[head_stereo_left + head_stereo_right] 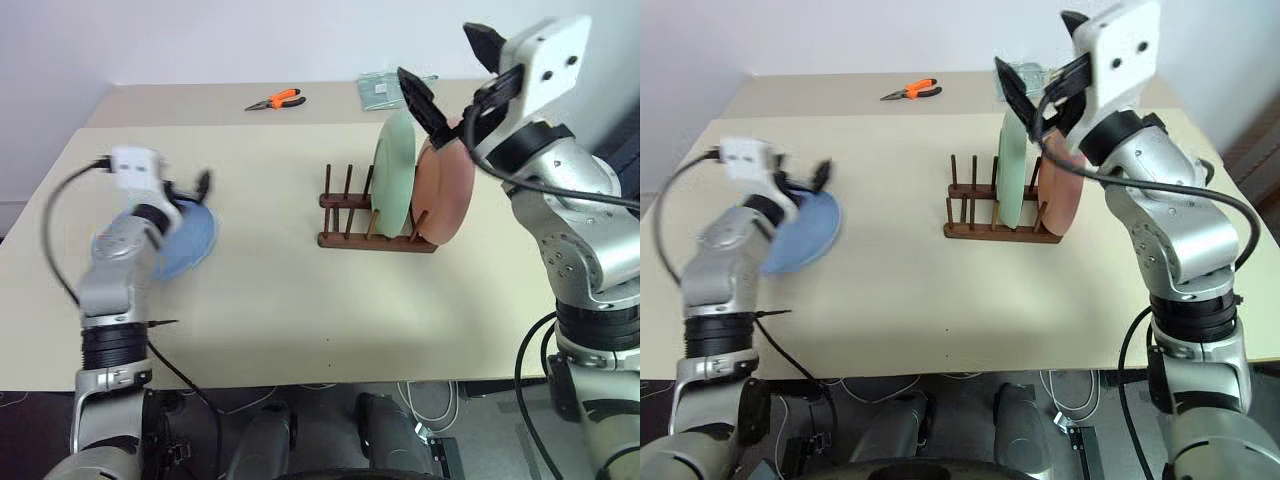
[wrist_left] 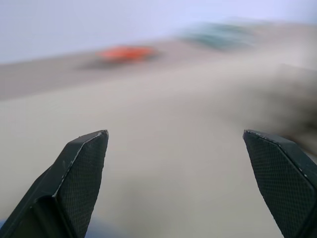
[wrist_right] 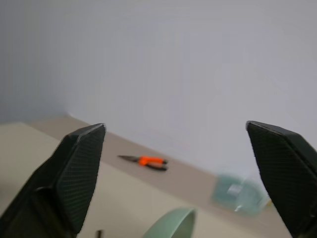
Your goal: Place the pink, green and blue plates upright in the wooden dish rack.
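green plate point(image 1: 395, 172) and pink plate point(image 1: 447, 190) stand upright in the rack point(image 1: 372, 212). blue plate point(image 1: 190, 240) remains flat on the counter point(image 1: 300, 310) under the spread left claw point(image 1: 185, 185). right claw point(image 1: 450, 70) spread, empty, above the rack.

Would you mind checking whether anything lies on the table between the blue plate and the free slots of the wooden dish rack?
Nothing visible does: bare table separates the blue plate from the wooden dish rack, whose near-side slots stand free.

Orange-handled pliers point(image 1: 275, 100) and a clear packet point(image 1: 385, 88) lie on the beige table point(image 1: 270, 290)
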`<action>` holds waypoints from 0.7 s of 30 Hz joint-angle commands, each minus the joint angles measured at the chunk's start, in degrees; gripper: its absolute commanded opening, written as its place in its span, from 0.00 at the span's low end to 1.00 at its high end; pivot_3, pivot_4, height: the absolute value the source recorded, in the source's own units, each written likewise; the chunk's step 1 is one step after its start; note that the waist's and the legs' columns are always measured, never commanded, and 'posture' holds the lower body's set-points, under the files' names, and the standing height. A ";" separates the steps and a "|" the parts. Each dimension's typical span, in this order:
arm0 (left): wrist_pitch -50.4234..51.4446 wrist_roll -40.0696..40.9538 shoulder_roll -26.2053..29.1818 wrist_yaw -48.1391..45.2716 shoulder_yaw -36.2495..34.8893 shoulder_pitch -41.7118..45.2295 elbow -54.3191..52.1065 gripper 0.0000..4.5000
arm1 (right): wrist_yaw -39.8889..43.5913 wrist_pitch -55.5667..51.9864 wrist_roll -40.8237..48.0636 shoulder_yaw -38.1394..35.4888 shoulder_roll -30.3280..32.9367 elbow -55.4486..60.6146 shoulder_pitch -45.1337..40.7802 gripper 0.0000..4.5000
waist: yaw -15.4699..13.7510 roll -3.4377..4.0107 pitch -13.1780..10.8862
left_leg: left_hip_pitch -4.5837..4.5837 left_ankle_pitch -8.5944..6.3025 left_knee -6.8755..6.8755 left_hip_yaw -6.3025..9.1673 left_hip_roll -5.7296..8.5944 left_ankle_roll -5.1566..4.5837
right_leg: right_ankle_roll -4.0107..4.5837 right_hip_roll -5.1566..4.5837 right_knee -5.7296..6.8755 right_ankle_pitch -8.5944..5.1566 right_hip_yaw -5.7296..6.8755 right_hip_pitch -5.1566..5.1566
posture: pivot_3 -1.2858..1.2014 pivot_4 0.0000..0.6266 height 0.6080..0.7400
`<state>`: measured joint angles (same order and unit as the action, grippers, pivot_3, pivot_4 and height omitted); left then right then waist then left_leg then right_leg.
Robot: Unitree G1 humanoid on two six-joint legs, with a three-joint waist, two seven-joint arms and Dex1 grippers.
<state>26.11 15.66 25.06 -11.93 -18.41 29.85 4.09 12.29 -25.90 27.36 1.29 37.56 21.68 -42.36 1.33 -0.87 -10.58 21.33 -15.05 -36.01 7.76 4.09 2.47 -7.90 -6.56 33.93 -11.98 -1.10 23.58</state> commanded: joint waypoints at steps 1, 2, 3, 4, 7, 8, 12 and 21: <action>3.82 -1.91 1.80 11.63 -8.89 -0.17 0.48 1.00 | 6.21 3.25 -4.50 6.16 -1.96 2.69 -1.12 1.00 | -0.09 -0.08 0.02 | 0.01 0.00 0.00 0.01 0.00 0.01 | 0.10 0.00 0.01 0.06 0.00 0.00 | 0.52 0.24 1.00; 5.30 -2.08 2.24 13.97 -11.01 -0.72 0.22 1.00 | 7.64 3.25 -4.69 7.44 -3.06 2.92 -0.80 1.00 | -0.12 -0.13 0.01 | 0.01 0.00 -0.01 0.02 0.00 0.01 | 0.12 0.00 0.02 0.08 0.00 0.00 | 0.52 0.24 1.00; 6.93 -1.54 2.60 15.33 -13.18 -1.50 -0.24 1.00 | 8.79 3.81 -5.72 8.86 -3.93 2.85 -0.23 1.00 | -0.19 -0.17 0.03 | 0.04 0.00 -0.03 0.03 0.01 0.02 | 0.13 0.00 0.03 0.08 0.00 0.01 | 0.52 0.24 1.00; 9.20 -0.23 2.64 16.05 -15.42 -2.50 -1.23 1.00 | 9.58 4.39 -6.89 10.22 -5.01 2.58 0.37 1.00 | -0.29 -0.21 0.05 | 0.04 0.01 -0.05 0.04 0.02 0.03 | 0.13 -0.01 0.04 0.08 0.00 0.01 | 0.52 0.24 1.00; 16.97 4.54 1.51 15.65 -19.40 -5.98 -6.04 1.00 | 11.78 5.62 -9.14 13.05 -7.87 2.02 1.65 1.00 | -0.66 -0.35 0.07 | 0.07 0.01 -0.08 0.07 0.07 0.04 | 0.13 -0.06 0.05 0.09 0.01 -0.01 | 0.52 0.24 1.00; 19.57 6.23 0.87 15.45 -20.27 -7.05 -7.89 1.00 | 12.42 6.06 -9.90 13.62 -8.61 1.86 2.00 1.00 | -0.86 -0.39 0.06 | 0.07 0.01 -0.10 0.09 0.08 0.04 | 0.13 -0.08 0.07 0.09 0.01 -0.01 | 0.52 0.24 1.00; 30.05 14.26 -4.25 16.08 -24.77 -10.69 -13.65 1.00 | 14.36 7.01 -11.45 14.32 -11.51 0.81 2.61 1.00 | -1.38 -0.54 0.11 | 0.09 0.05 -0.16 0.21 0.10 0.12 | 0.14 -0.10 0.09 0.09 0.09 -0.06 | 0.52 0.24 1.00; 32.19 22.19 -11.16 21.61 -30.91 -5.75 -9.74 0.36 | 18.56 5.45 -12.60 13.79 -13.69 -0.12 4.45 1.00 | -0.77 -0.59 0.14 | 0.03 0.10 -0.10 0.23 0.10 0.22 | 0.16 -0.05 0.16 0.09 0.10 -0.05 | 0.52 0.24 1.00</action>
<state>58.88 36.73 13.25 9.71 -49.77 23.11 -5.48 30.22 -20.69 14.77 16.36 24.14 20.93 -37.91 0.55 -1.46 -10.43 21.36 -14.95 -36.11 7.99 4.18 2.69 -7.74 -6.61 34.08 -11.89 -1.00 23.53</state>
